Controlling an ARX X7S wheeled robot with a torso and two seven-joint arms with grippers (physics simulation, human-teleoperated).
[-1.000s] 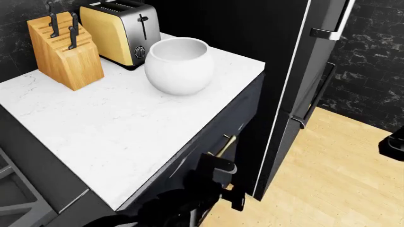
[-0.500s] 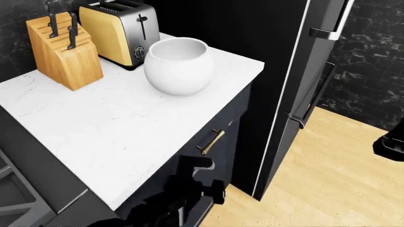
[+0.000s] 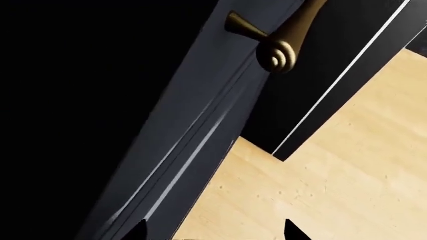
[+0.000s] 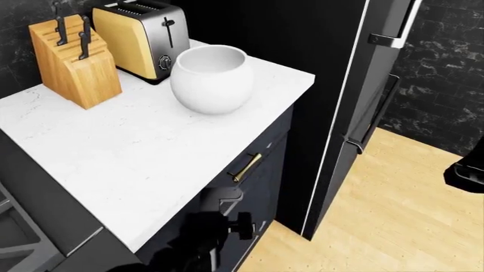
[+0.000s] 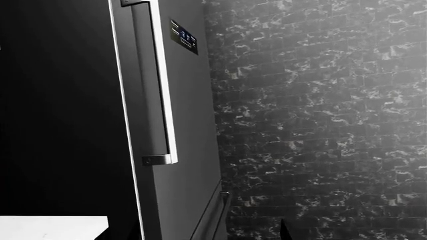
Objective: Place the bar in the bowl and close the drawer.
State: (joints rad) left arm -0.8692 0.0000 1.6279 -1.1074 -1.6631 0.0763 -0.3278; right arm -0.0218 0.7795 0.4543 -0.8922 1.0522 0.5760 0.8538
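The white bowl (image 4: 210, 79) stands on the white counter (image 4: 128, 158) in front of the toaster. The bar is not in view; no green shows through the bowl's rim. The drawer's matte black front (image 4: 261, 164) with its brass handle (image 4: 246, 167) sits about level with the counter's edge. The left wrist view shows the handle (image 3: 280, 45) close up above the dark front (image 3: 200, 125). My left gripper (image 4: 230, 218) is low against the cabinet, just below the handle, open and empty, tips wide apart (image 3: 213, 235). My right gripper (image 5: 210, 235) is open and empty, facing the fridge.
A steel-and-yellow toaster (image 4: 144, 37) and a wooden knife block (image 4: 72, 59) stand at the counter's back. A tall dark fridge (image 4: 378, 85) stands right of the cabinet, with wood floor (image 4: 400, 215) in front. My right arm (image 4: 465, 175) shows at the view's right edge.
The drawer front has slid in under the counter edge. My left gripper has moved in with it towards the cabinet, and the handle now shows above it.
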